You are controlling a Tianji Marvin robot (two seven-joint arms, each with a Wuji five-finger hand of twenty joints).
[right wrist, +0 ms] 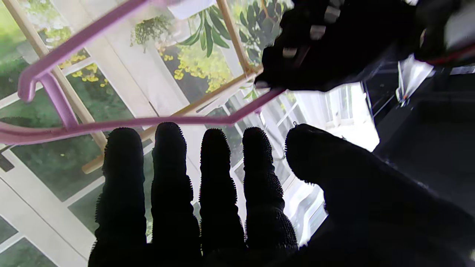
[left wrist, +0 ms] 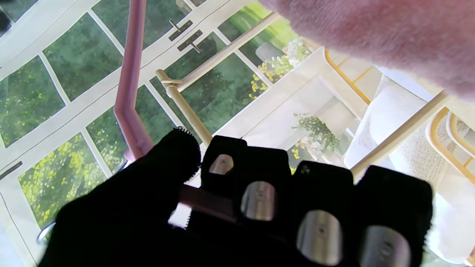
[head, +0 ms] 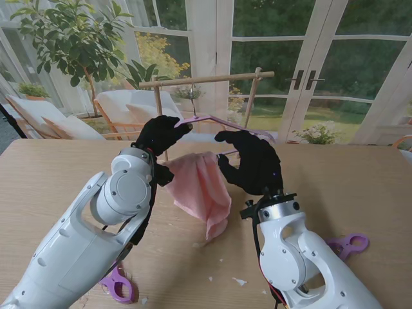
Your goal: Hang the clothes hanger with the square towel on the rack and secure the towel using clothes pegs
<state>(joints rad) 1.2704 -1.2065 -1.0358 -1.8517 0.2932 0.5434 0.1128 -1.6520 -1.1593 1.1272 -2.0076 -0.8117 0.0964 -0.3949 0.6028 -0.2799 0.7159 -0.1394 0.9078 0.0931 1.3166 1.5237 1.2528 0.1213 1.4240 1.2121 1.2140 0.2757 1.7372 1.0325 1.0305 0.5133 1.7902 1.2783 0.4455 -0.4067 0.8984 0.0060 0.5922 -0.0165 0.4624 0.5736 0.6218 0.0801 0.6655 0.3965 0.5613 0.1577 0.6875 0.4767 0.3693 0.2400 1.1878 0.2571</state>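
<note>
My left hand (head: 161, 133) is shut on the left end of a thin pink hanger (head: 219, 120), held in the air in front of the wooden rack (head: 206, 80). In the left wrist view the pink bar (left wrist: 128, 81) passes between thumb and curled fingers (left wrist: 259, 200). A pink square towel (head: 203, 187) hangs from the hanger between my hands, its lower end near the table. My right hand (head: 254, 161) is by the hanger's right side, fingers (right wrist: 167, 178) straight and thumb apart, the hanger bar (right wrist: 148, 120) just beyond the fingertips. One purple peg (head: 348, 244) lies at the right, another (head: 117, 283) near my left arm.
The rack stands at the table's far edge (head: 335, 143) before glass doors. Small white scraps (head: 238, 281) lie on the wood nearer to me. Both forearms fill the near corners of the stand view.
</note>
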